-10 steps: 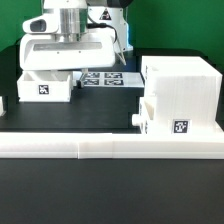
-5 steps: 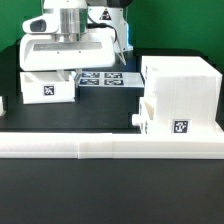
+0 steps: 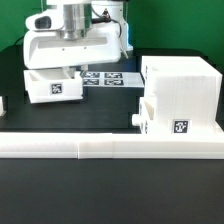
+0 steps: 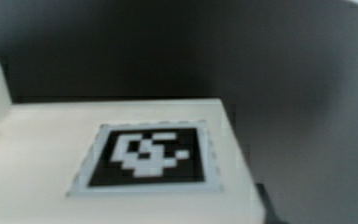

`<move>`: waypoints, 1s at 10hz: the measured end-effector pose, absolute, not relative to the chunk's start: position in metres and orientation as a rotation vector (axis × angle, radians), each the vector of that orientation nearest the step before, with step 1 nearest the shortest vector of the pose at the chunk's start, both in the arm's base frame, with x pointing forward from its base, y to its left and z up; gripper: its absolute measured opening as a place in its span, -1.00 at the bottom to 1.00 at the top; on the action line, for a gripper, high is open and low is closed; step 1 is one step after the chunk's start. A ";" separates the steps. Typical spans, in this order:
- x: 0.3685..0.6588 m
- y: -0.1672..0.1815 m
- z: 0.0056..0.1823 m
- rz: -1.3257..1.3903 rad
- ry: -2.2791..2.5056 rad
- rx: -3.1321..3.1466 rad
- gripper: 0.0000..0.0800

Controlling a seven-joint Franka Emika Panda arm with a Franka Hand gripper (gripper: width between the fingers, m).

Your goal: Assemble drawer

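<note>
A small white drawer tray (image 3: 55,87) with a square tag on its front sits on the black table at the exterior view's left. My white gripper (image 3: 68,72) stands right over it with its fingers reaching down onto the tray's top edge, and it appears shut on that tray. The wrist view shows only the tray's white face (image 4: 43,140) and its tag (image 4: 149,155), very close; no fingers show there. The large boxy housing (image 3: 182,85) stands at the right. A second knobbed tray (image 3: 165,120) sits at the housing's left side.
The long low white border wall (image 3: 100,147) runs across the front. The marker board (image 3: 105,77) lies flat behind the held tray, between it and the housing. A small white piece (image 3: 2,103) shows at the left edge.
My gripper and the small tray have shifted together a little toward the exterior view's right. The housing and the second tray have not moved.
</note>
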State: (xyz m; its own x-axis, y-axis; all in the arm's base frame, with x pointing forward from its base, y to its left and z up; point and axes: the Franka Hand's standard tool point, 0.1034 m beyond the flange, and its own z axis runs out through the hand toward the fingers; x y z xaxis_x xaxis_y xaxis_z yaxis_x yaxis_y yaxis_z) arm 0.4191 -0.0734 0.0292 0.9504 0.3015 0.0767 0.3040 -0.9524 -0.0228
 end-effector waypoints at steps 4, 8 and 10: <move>0.478 -0.054 0.051 -0.079 -0.630 -2.995 -0.89; 0.475 -0.055 0.048 -0.087 -0.842 -2.948 -0.89; 0.485 -0.054 0.049 -0.096 -1.107 -2.867 -0.89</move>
